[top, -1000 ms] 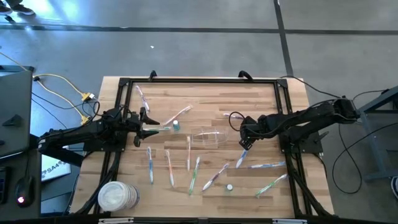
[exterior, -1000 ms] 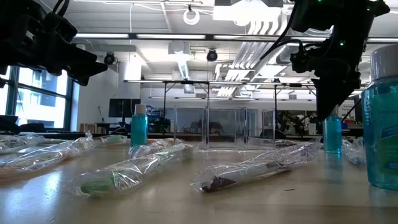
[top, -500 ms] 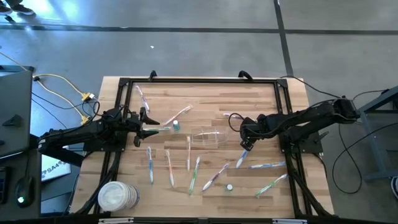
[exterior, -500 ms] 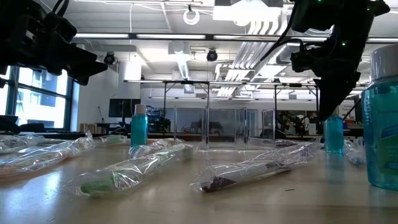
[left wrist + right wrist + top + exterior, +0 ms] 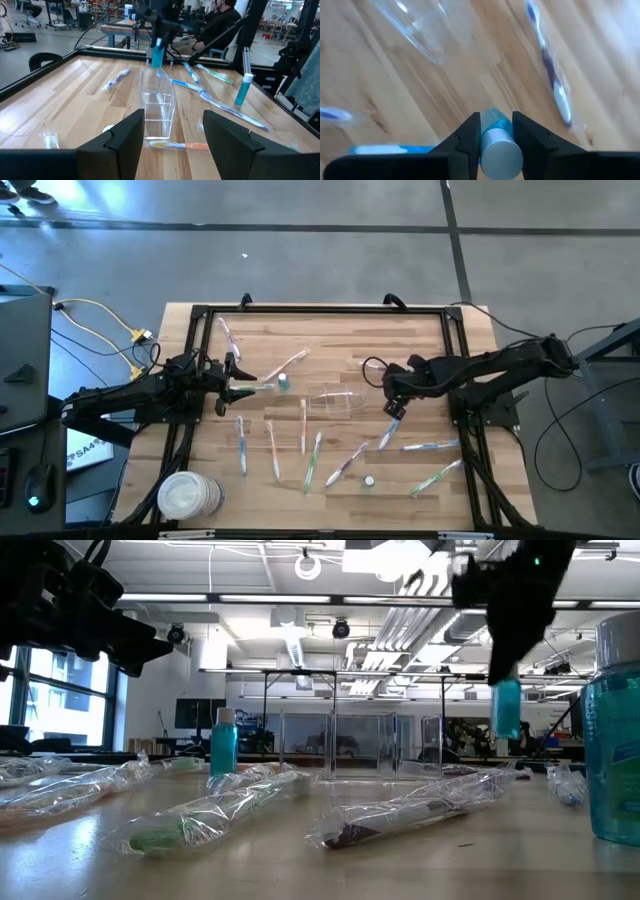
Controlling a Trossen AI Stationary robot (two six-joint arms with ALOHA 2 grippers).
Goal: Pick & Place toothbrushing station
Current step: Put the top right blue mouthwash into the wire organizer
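My right gripper [image 5: 393, 406] hangs over the table's right half, shut on a small blue tube [image 5: 507, 706] with a pale cap. The transparent container [image 5: 335, 401] stands upright at mid-table, just left of that gripper. Slim toothbrushes in clear wrappers lie flat on the wood, one [image 5: 241, 445] near the front left and another [image 5: 431, 446] at the right. A second blue tube [image 5: 283, 382] stands in front of my left gripper [image 5: 232, 381]. That gripper waits open and level at the table's left side. My right gripper pinches the blue tube between its two fingers just below its pale cap [image 5: 501, 149]. The fingers slant down from above. The tube's blue body [image 5: 493, 118] hangs past the fingertips, cap end up, lifted clear of the table.
A black frame [image 5: 320, 310] runs round the wooden table top. A stack of clear round lids [image 5: 187, 496] sits at the front left corner. Another tube [image 5: 368, 480] stands near the front, among the toothbrushes. People [image 5: 220, 15] sit beyond the table's right side.
My right gripper has risen and rolled a little, still shut on the blue tube. The tube stood on the table a second ago and now hangs clear above it, a little nearer the container.
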